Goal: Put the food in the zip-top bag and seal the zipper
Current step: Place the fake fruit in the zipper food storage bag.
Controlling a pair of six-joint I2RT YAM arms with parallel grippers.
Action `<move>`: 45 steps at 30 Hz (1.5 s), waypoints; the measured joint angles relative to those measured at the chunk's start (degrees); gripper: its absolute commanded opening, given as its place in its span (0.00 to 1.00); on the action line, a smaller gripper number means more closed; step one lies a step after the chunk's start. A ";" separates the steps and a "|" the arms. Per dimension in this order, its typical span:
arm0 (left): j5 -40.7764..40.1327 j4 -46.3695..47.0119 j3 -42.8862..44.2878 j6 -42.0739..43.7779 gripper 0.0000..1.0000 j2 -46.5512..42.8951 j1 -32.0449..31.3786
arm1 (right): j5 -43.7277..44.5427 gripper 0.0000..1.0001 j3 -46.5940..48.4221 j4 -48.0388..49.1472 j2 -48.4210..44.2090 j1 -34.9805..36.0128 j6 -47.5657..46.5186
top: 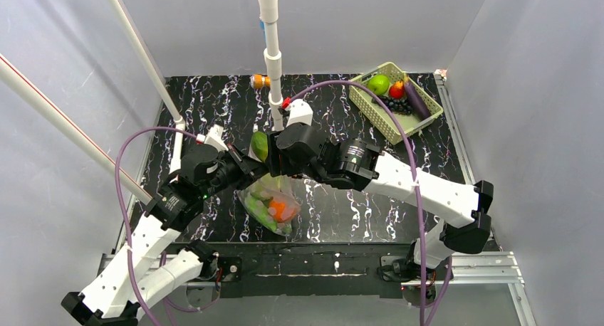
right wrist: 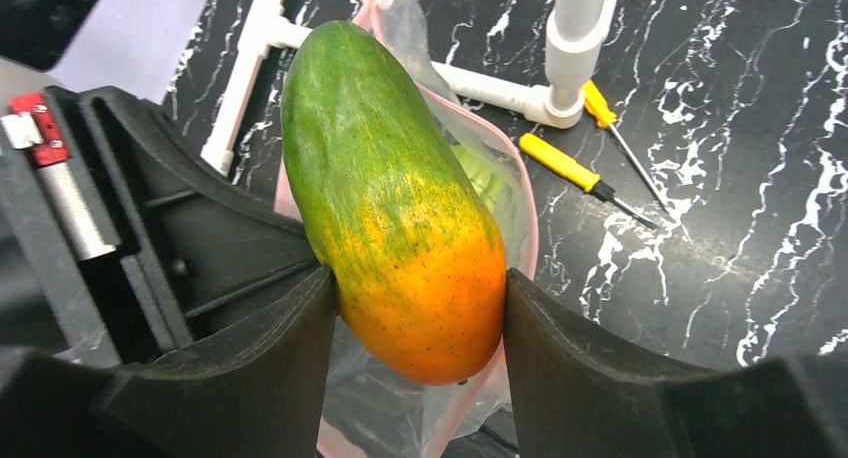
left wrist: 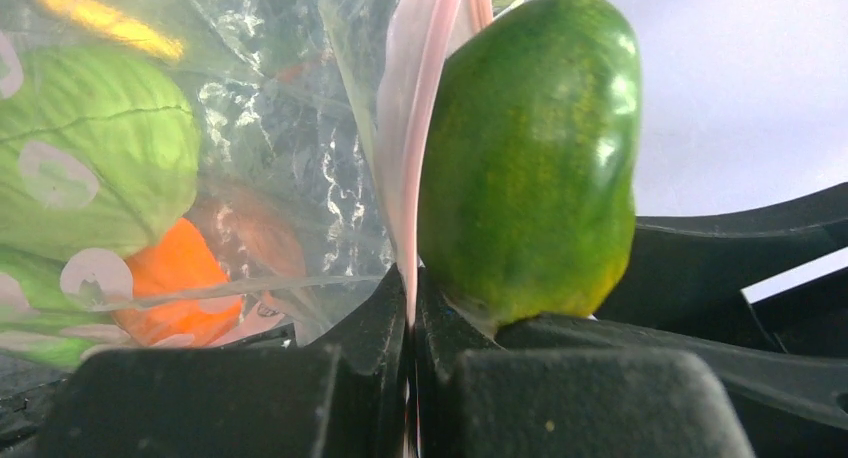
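Note:
The clear dotted zip-top bag (top: 272,201) hangs in mid-table, with green leafy pieces and an orange ball (left wrist: 175,278) inside. My left gripper (left wrist: 410,313) is shut on the bag's pink zipper strip (left wrist: 420,128) at the mouth edge. My right gripper (right wrist: 415,308) is shut on a green-and-orange mango (right wrist: 395,198), held right at the bag's mouth; it also shows in the top view (top: 259,146) and in the left wrist view (left wrist: 530,158). The bag's pink-rimmed mouth (right wrist: 525,218) lies open just behind the mango.
A pale green mesh basket (top: 374,112) at the back right holds a green fruit (top: 379,83), a small red fruit (top: 397,90) and a purple eggplant (top: 415,98). White pipe posts (top: 271,55) stand behind the bag. Yellow-handled screwdrivers (right wrist: 560,161) lie by the post base.

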 measured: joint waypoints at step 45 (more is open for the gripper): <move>-2.68 -3.01 -0.60 0.08 0.00 -3.22 -0.04 | 4.63 0.98 -8.52 11.75 -13.92 4.04 -25.53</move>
